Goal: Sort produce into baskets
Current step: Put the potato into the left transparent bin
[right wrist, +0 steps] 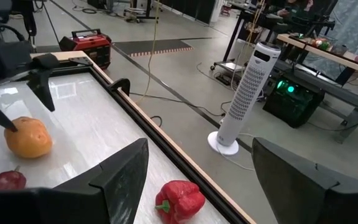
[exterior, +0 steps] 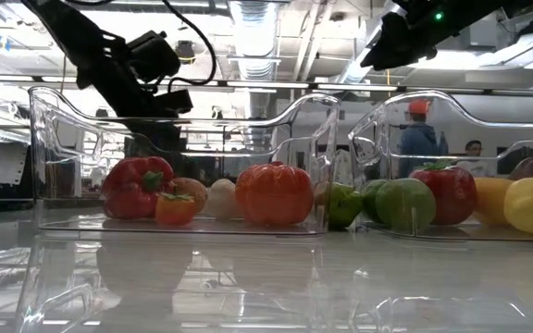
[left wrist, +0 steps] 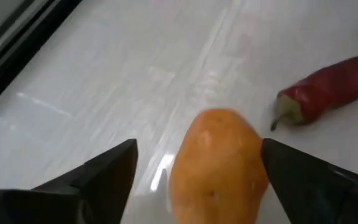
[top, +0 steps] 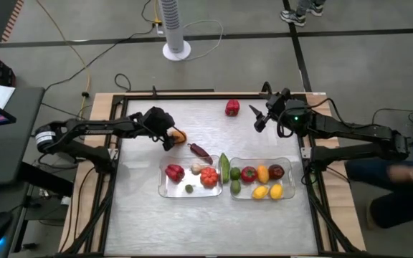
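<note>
**Meanwhile, an orange fruit sits between spread fingers at the bench's left-centre**

Overhead, the left end effector (top: 169,137) is down at the bench (top: 142,215), its fingers spread to either side of an orange fruit (top: 179,135) without closing on it. The left wrist view shows what the overhead picture cannot: a clear gap between the fruit (left wrist: 218,165) and the left dark finger, so nothing is gripped. That same view shows a dark red chili pepper (left wrist: 328,90) lying just beyond, its stem end turned toward the fruit. From above, the chili (top: 200,150) has its long axis running diagonally, from near the orange fruit down toward the baskets.

The right end effector (top: 262,118) is raised above the far right part of the bench, fingers apart and holding nothing. A red bell pepper (top: 232,108) lies loose near the far edge, just left of it; the right wrist view shows the pepper (right wrist: 180,200) on its side between that arm's own fingers, with a white tower fan (right wrist: 244,96) on the floor behind.

Two clear baskets sit side by side toward the near edge. The left basket (top: 165,188) holds a red pepper, a white bulb, a ribbed orange-red piece and a small green-topped orange one. A long green cucumber (top: 224,168) lies between the two, its axis running from far to near. The right basket (top: 290,163) holds green, red, yellow and dark purple pieces. The low view shows the trays' tall scalloped walls, which the overhead view flattens.
</note>
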`<state>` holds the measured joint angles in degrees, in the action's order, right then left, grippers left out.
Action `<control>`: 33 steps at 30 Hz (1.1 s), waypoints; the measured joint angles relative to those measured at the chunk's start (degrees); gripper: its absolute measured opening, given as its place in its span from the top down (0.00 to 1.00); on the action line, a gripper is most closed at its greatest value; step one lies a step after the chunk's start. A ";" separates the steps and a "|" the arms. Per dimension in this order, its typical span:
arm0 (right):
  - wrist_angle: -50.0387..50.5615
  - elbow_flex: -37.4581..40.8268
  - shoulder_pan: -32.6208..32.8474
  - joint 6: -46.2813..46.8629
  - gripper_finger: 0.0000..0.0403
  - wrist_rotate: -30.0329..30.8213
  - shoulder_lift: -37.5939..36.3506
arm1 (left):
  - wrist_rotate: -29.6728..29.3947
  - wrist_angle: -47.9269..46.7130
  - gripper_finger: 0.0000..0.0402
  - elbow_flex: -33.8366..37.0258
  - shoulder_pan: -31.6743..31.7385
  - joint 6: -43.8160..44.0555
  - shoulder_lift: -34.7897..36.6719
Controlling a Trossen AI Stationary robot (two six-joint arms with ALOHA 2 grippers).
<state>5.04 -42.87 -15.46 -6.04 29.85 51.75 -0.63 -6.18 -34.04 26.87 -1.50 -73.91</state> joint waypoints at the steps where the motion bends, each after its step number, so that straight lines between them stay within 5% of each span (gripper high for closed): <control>1: 0.00 0.00 0.00 0.00 0.23 0.00 0.00 | 0.36 0.61 0.16 -0.02 -0.02 -0.57 -0.55; 7: 0.26 0.00 0.00 -0.04 0.23 0.00 0.00 | 0.82 0.26 0.12 -0.02 -0.02 -2.41 -5.57; 14: 0.50 0.00 0.00 -0.05 0.23 -0.01 0.00 | 0.78 0.64 0.20 -0.03 -0.02 -4.69 -10.54; 21: 0.49 0.00 -0.03 -0.18 0.23 -0.01 0.00 | -0.15 1.20 0.39 -0.07 -0.04 -7.01 -8.64; 26: 0.50 0.00 -0.04 -0.41 0.23 -0.02 0.00 | -1.12 -3.17 0.40 -4.67 -0.33 -8.53 -3.84; 33: 0.50 0.00 -0.04 -0.75 0.23 0.01 0.00 | 19.69 -2.30 0.33 -12.22 -6.23 -0.59 2.92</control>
<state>5.54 -42.87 -15.51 -6.80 29.85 51.75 19.06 -8.48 -46.27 20.64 -2.09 -70.99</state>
